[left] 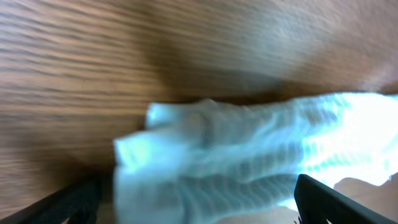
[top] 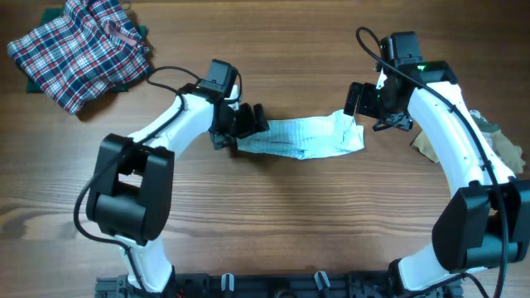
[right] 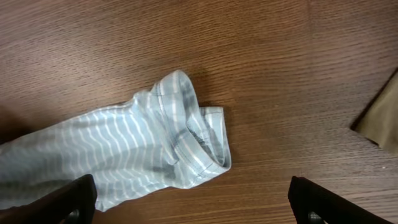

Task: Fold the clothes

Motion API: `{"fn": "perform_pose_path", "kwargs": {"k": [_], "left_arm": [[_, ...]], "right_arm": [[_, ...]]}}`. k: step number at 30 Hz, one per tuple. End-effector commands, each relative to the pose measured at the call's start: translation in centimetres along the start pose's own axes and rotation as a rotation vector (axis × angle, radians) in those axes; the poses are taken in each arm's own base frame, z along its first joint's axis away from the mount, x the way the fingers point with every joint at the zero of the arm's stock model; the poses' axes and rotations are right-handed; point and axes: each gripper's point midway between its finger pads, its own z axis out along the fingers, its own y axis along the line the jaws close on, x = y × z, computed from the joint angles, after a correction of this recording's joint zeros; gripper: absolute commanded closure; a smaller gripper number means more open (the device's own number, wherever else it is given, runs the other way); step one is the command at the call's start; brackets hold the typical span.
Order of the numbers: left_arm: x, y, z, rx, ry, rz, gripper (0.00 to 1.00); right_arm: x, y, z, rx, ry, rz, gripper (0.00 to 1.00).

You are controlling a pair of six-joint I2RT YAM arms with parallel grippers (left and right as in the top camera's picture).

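The pale blue-white striped garment (top: pixel 305 137) lies crumpled in a long strip on the wooden table, mid-table. My left gripper (top: pixel 248 122) hovers low over its left end, jaws wide open. In the left wrist view the blurred cloth (left: pixel 249 155) fills the space ahead of and between the fingers (left: pixel 329 202), and nothing pinches it. My right gripper (top: pixel 370 112) is open above the right end. There the folded hem (right: pixel 186 130) lies flat just ahead of the spread fingers (right: pixel 78 196), apart from them.
A red-white-blue plaid garment (top: pixel 79 50) is bunched over dark cloth at the back left. A beige garment (top: pixel 497 141) lies at the right edge under my right arm, and its corner (right: pixel 382 118) shows in the right wrist view. Bare wood surrounds the striped piece.
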Motion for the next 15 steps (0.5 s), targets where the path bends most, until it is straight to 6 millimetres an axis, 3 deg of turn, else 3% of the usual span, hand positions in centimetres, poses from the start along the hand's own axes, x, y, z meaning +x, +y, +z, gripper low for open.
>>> {"fn": "perform_pose_path", "kwargs": {"k": [1, 7, 10, 12, 15], "left_arm": [[1.3, -1.0, 1.3, 0.016, 0.040, 0.041, 0.00], [1.6, -0.6, 2.7, 0.001, 0.065, 0.018, 0.01], [1.7, -0.3, 2.9, -0.004, 0.073, 0.015, 0.11], [1.7, -0.3, 3.0, -0.004, 0.073, 0.015, 0.28], [1.6, -0.2, 2.9, -0.005, 0.072, 0.012, 0.65]], "right_arm": [[-0.6, 0.4, -1.0, -0.019, -0.029, -0.014, 0.00], [-0.6, 0.4, -1.0, -0.018, -0.027, -0.014, 0.00], [-0.6, 0.4, -1.0, -0.018, -0.027, -0.014, 0.00], [-0.6, 0.4, -1.0, -0.018, -0.028, -0.014, 0.00], [-0.6, 0.4, -1.0, -0.018, -0.028, -0.014, 0.00]]}}
